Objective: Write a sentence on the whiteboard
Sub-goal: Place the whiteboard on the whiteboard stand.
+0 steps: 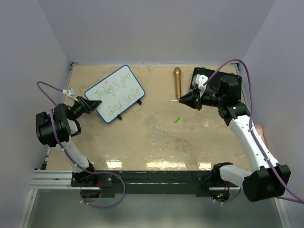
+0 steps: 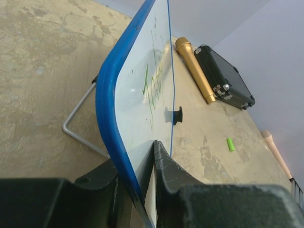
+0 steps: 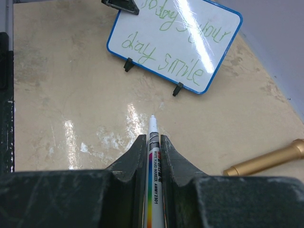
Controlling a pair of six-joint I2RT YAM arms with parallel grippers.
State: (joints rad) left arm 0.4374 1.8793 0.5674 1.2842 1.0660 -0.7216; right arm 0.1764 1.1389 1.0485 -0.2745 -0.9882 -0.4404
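The whiteboard (image 1: pixel 115 93) stood at the far left of the tabletop (image 1: pixel 156 137), its long axis running diagonally from near-left to far-right, with green handwriting across its face. The left gripper (image 1: pixel 92 104), the nearer of the two, was opening at the board's near-left corner. Well apart to the right, the right gripper (image 1: pixel 186 99) was closed on a marker (image 3: pixel 153 152), its bare tip pointing left toward the board. A small green piece (image 1: pixel 176 119) lay just in front of the right gripper. Any further stroke would likely need the right arm to cross that gap.
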